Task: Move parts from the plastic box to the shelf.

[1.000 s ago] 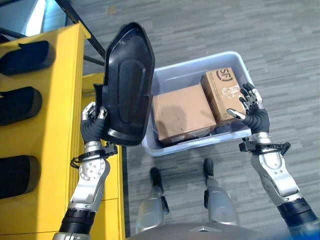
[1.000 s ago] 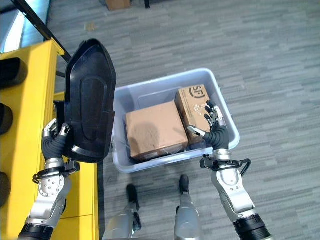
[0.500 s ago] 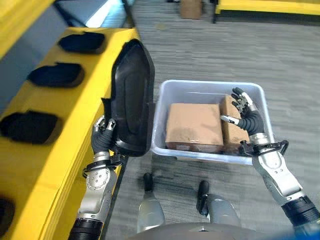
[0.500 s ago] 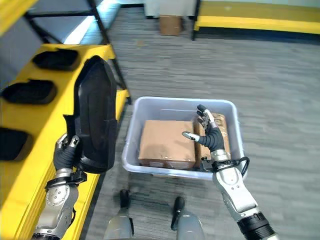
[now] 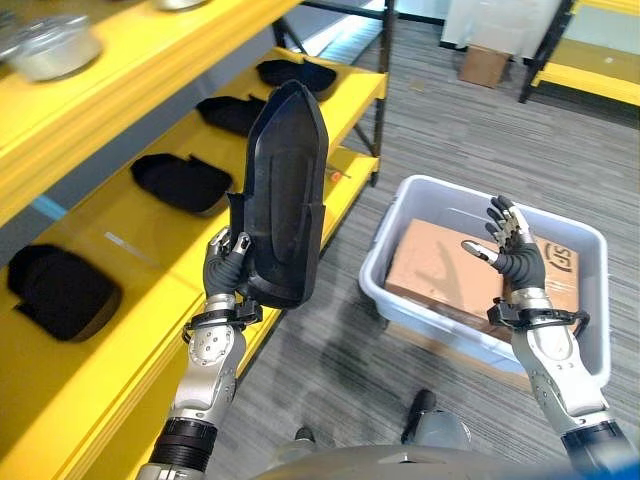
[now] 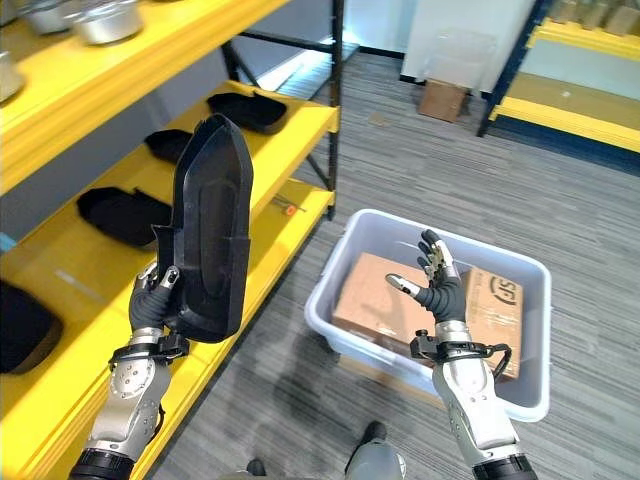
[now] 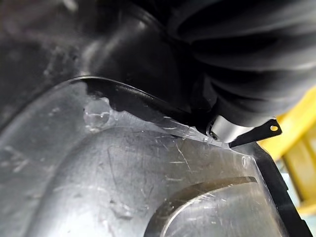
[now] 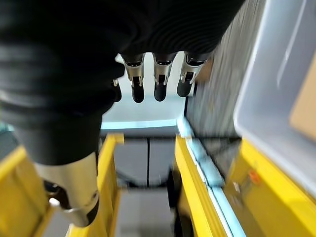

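Left eye view: four black parts (image 5: 180, 180) shelved, one part (image 5: 285, 195) held.

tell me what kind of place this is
Probably a warehouse or factory parts store. Yellow shelving holds rows of black moulded parts, a grey plastic box with cardboard cartons stands on the carpeted floor, and the left hand holds up another black part.
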Motion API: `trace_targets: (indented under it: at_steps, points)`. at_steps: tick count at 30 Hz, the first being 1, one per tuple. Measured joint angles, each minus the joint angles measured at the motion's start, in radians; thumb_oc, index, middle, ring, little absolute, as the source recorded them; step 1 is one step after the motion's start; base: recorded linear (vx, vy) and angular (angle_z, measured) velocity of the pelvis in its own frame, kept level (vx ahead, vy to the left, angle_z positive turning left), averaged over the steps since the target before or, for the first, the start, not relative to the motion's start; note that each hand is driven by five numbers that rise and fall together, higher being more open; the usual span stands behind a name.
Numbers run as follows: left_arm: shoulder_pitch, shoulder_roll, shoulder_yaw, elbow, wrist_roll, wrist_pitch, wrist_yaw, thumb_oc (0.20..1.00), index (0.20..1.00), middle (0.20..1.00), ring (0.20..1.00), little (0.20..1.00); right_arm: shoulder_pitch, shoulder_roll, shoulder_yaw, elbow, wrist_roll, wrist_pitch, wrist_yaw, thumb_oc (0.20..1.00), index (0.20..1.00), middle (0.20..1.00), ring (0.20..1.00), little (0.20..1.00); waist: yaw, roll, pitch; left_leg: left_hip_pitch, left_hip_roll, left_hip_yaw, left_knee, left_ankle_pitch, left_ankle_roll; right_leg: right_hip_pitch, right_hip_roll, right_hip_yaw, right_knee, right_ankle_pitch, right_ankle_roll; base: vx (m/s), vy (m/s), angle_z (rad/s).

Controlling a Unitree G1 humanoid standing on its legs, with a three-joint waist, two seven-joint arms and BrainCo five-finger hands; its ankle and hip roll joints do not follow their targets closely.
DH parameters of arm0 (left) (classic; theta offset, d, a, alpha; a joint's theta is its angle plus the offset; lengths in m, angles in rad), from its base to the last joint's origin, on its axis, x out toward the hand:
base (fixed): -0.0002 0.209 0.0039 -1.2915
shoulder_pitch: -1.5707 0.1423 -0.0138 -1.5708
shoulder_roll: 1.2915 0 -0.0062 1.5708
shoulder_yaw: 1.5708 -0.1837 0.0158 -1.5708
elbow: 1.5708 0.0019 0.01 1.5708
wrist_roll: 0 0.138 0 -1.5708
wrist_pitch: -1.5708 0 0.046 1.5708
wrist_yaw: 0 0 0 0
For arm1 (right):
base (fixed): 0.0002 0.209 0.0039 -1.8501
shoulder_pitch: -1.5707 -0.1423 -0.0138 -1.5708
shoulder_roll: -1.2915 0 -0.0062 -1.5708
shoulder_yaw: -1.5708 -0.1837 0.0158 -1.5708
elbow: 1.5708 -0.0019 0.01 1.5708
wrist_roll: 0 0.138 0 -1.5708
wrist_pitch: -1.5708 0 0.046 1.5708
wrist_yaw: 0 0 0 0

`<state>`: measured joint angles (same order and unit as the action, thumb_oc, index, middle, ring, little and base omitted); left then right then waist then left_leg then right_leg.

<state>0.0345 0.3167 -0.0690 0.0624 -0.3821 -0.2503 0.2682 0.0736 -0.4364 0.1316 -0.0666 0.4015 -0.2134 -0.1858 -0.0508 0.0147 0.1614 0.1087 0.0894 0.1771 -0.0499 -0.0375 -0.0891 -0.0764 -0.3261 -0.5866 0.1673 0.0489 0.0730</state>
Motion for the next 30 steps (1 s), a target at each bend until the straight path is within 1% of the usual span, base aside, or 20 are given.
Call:
trace_targets:
  at_steps: [2,5,7,9,12,13,14,15,16,17,18,19,20,21,22,23,24,26,27,30]
  points:
    - [0.026,0.031,0.018,-0.002,0.0,0.0,0.0,0.2,0.2,0.2,0.2,0.2,-0.006,0.009,0.035,0.02,-0.002,0.018,0.012,1.0,1.0,1.0,1.0,1.0,0.028,-0.02,-0.016,-0.014,-0.038,-0.022,-0.002,0.01,0.029,0.014,-0.027,0.007,-0.041,0.035,0.022,-0.01,0.215,0.45]
    - [0.067,0.054,0.043,-0.003,0.001,0.001,0.0,0.2,0.2,0.2,0.2,0.2,-0.007,0.029,0.061,0.031,-0.003,0.027,0.027,1.0,1.0,1.0,1.0,1.0,0.069,-0.033,-0.026,-0.024,-0.072,-0.044,0.003,0.011,0.052,0.038,-0.049,0.001,-0.073,0.062,0.045,0.0,0.234,0.28]
    - [0.081,0.053,0.045,-0.003,0.002,0.002,-0.001,0.2,0.2,0.2,0.2,0.2,-0.008,0.042,0.079,0.047,-0.003,0.036,0.028,1.0,1.0,1.0,1.0,1.0,0.078,-0.041,-0.028,-0.027,-0.092,-0.064,0.008,0.009,0.066,0.057,-0.07,-0.015,-0.075,0.067,0.054,0.02,0.249,0.39]
    - [0.073,0.053,0.035,-0.003,0.013,0.002,-0.002,0.2,0.2,0.2,0.2,0.2,0.004,0.052,0.081,0.048,-0.003,0.045,0.031,1.0,1.0,1.0,1.0,1.0,0.063,-0.061,-0.032,-0.062,-0.125,-0.106,0.055,-0.006,0.09,0.081,-0.104,-0.06,-0.079,0.075,0.072,0.03,0.27,0.55]
    - [0.061,0.054,0.031,-0.003,0.034,0.008,-0.005,0.2,0.2,0.2,0.2,0.2,0.002,0.102,0.088,0.055,-0.002,0.053,0.031,1.0,1.0,1.0,1.0,1.0,0.056,-0.094,-0.037,-0.096,-0.167,-0.112,0.113,-0.028,0.115,0.087,-0.151,-0.065,-0.079,0.111,0.09,0.0,0.22,0.35]
    - [0.047,0.052,0.024,0.003,0.053,0.01,-0.007,0.2,0.2,0.2,0.2,0.2,0.001,0.106,0.102,0.055,-0.001,0.055,0.031,1.0,1.0,1.0,1.0,1.0,0.027,-0.093,-0.035,-0.118,-0.177,-0.137,0.148,-0.034,0.131,0.086,-0.174,-0.024,-0.044,0.143,0.072,-0.12,0.202,0.79]
    - [0.033,0.059,0.003,0.0,0.067,0.013,-0.014,0.2,0.2,0.2,0.2,0.2,0.007,0.094,0.126,0.055,-0.001,0.061,0.037,1.0,1.0,1.0,1.0,1.0,0.001,-0.076,-0.033,-0.118,-0.173,-0.158,0.148,-0.021,0.149,0.061,-0.175,0.065,-0.008,0.182,0.039,-0.06,0.19,0.66]
    - [0.03,0.063,0.006,0.008,0.069,0.013,-0.02,0.2,0.2,0.2,0.2,0.2,-0.002,0.09,0.154,0.053,0.0,0.066,0.067,1.0,1.0,1.0,1.0,1.0,-0.001,-0.043,-0.01,-0.121,-0.142,-0.19,0.123,0.004,0.176,-0.043,-0.026,0.338,0.14,0.014,0.038,-0.07,0.235,0.55]
    - [0.029,0.064,0.006,0.011,0.069,0.015,-0.022,0.2,0.2,0.2,0.2,0.2,0.007,0.087,0.159,0.051,0.002,0.067,0.076,1.0,1.0,1.0,1.0,1.0,-0.013,-0.033,-0.004,-0.114,-0.124,-0.197,0.09,0.027,0.174,-0.057,0.047,0.37,0.17,-0.035,0.039,-0.02,0.109,0.2]
    - [0.029,0.058,0.01,0.018,0.07,0.018,-0.022,0.2,0.2,0.2,0.2,0.2,0.003,0.069,0.154,0.059,0.013,0.069,0.092,1.0,1.0,1.0,1.0,1.0,-0.017,-0.027,0.006,-0.097,-0.12,-0.219,0.045,0.057,0.179,-0.096,0.193,0.421,0.231,-0.136,0.006,-0.02,0.073,0.44]
    - [0.032,0.052,0.009,0.019,0.07,0.024,-0.023,0.2,0.2,0.2,0.2,0.2,0.006,0.057,0.153,0.06,0.019,0.069,0.095,1.0,1.0,1.0,1.0,1.0,-0.024,-0.024,0.008,-0.085,-0.118,-0.231,0.031,0.063,0.177,-0.098,0.254,0.449,0.241,-0.158,-0.009,-0.03,0.027,0.48]
    - [0.032,0.05,0.009,0.019,0.074,0.026,-0.024,0.2,0.2,0.2,0.2,0.2,0.005,0.041,0.153,0.06,0.021,0.07,0.097,1.0,1.0,1.0,1.0,1.0,-0.034,-0.025,0.008,-0.072,-0.129,-0.249,0.016,0.071,0.176,-0.092,0.305,0.469,0.235,-0.164,-0.019,-0.06,-0.043,0.88]
    - [0.032,0.05,0.011,0.019,0.079,0.026,-0.024,0.2,0.2,0.2,0.2,0.2,0.0,0.022,0.151,0.055,0.023,0.069,0.105,1.0,1.0,1.0,1.0,1.0,-0.045,-0.039,0.001,-0.065,-0.153,-0.289,0.004,0.083,0.167,-0.073,0.399,0.576,0.169,-0.164,-0.026,-0.11,-0.111,0.8]
    - [0.044,0.044,0.014,0.018,0.079,0.026,-0.023,0.2,0.2,0.2,0.2,0.2,-0.006,0.019,0.151,0.055,0.028,0.069,0.11,1.0,1.0,1.0,1.0,1.0,-0.034,-0.049,-0.004,-0.061,-0.176,-0.294,-0.008,0.092,0.161,-0.023,0.396,0.584,0.042,-0.135,-0.1,-0.1,-0.11,0.58]
    - [0.059,0.043,0.014,0.013,0.079,0.027,-0.023,0.2,0.2,0.2,0.2,0.2,-0.011,0.02,0.152,0.054,0.029,0.069,0.111,1.0,1.0,1.0,1.0,1.0,-0.021,-0.033,0.0,-0.064,-0.17,-0.294,-0.011,0.095,0.155,0.0,0.398,0.572,-0.015,-0.1,-0.121,-0.08,-0.088,0.14]
    - [0.07,0.037,0.023,0.01,0.082,0.027,-0.027,0.2,0.2,0.2,0.2,0.2,-0.012,0.02,0.153,0.056,0.028,0.07,0.112,1.0,1.0,1.0,1.0,1.0,-0.016,-0.024,-0.003,-0.068,-0.165,-0.293,-0.019,0.094,0.144,0.016,0.405,0.57,-0.066,-0.076,-0.12,-0.04,-0.042,0.04]
    - [0.074,0.031,0.032,0.01,0.083,0.027,-0.028,0.2,0.2,0.2,0.2,0.2,-0.018,0.02,0.156,0.059,0.028,0.07,0.113,1.0,1.0,1.0,1.0,1.0,-0.009,-0.02,-0.005,-0.077,-0.16,-0.293,-0.018,0.096,0.142,0.022,0.409,0.57,-0.095,-0.056,-0.122,-0.03,-0.059,0.03]
    - [0.074,0.031,0.048,0.009,0.079,0.027,-0.022,0.2,0.2,0.2,0.2,0.2,-0.042,0.02,0.154,0.058,0.028,0.07,0.114,1.0,1.0,1.0,1.0,1.0,0.009,-0.023,-0.005,-0.091,-0.152,-0.291,-0.02,0.101,0.136,0.025,0.415,0.568,-0.138,-0.038,-0.113,0.0,-0.058,0.03]
    - [0.097,0.026,0.063,0.006,0.079,0.027,-0.024,0.2,0.2,0.2,0.2,0.2,-0.044,0.017,0.141,0.056,0.027,0.069,0.113,1.0,1.0,1.0,1.0,1.0,0.012,-0.021,-0.007,-0.089,-0.147,-0.292,-0.038,0.102,0.129,0.051,0.418,0.562,-0.183,-0.022,-0.118,-0.02,-0.057,0.09]
    - [0.132,0.025,0.072,-0.005,0.079,0.026,-0.031,0.2,0.2,0.2,0.2,0.2,-0.035,0.014,0.147,0.058,0.028,0.069,0.116,1.0,1.0,1.0,1.0,1.0,0.016,-0.015,-0.01,-0.095,-0.147,-0.297,-0.041,0.103,0.128,0.053,0.418,0.555,-0.197,-0.014,-0.12,-0.09,-0.039,0.08]
